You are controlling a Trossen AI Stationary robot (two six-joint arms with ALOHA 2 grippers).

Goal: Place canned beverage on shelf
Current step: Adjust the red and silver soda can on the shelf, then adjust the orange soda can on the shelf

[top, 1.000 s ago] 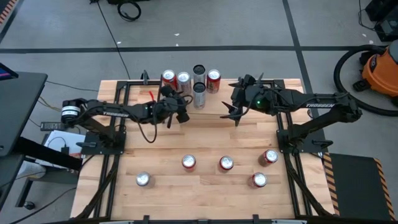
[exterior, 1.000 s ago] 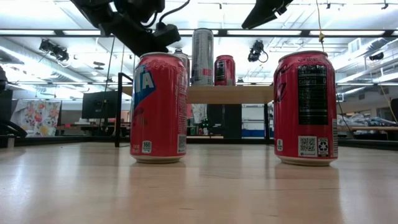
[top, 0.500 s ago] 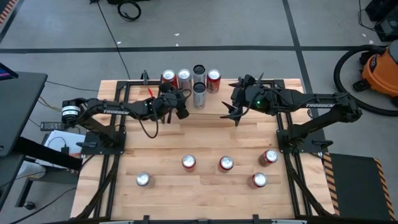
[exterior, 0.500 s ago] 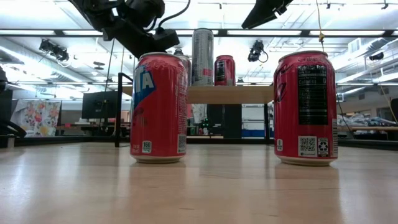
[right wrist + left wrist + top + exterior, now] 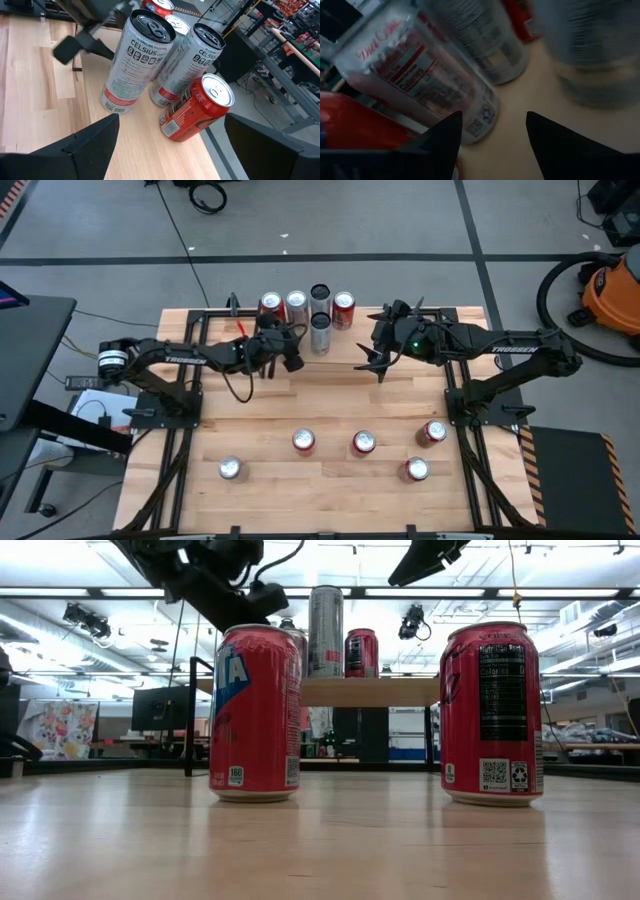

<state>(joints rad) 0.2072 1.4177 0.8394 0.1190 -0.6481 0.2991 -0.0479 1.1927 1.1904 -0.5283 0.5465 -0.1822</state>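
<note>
The shelf [image 5: 340, 348] stands at the table's far middle, its light plank top [image 5: 370, 692] on thin black legs. Several cans stand upright on it: red ones [image 5: 343, 306], a silver Diet Coke can [image 5: 420, 75] and tall silver Celsius cans [image 5: 135, 60]. My left gripper [image 5: 296, 352] hovers over the shelf's left part, just near of these cans. It is open, and the plank and cans show beyond its fingers [image 5: 492, 115]. My right gripper [image 5: 372, 362] hangs open above the shelf's right part, with nothing between its fingers [image 5: 171, 116].
Several more red cans [image 5: 304, 442] stand upright on the near half of the wooden table; two of them [image 5: 255, 712] [image 5: 492, 712] fill the low view. Black arm frames flank both table sides. An orange vacuum [image 5: 612, 288] sits on the floor at the far right.
</note>
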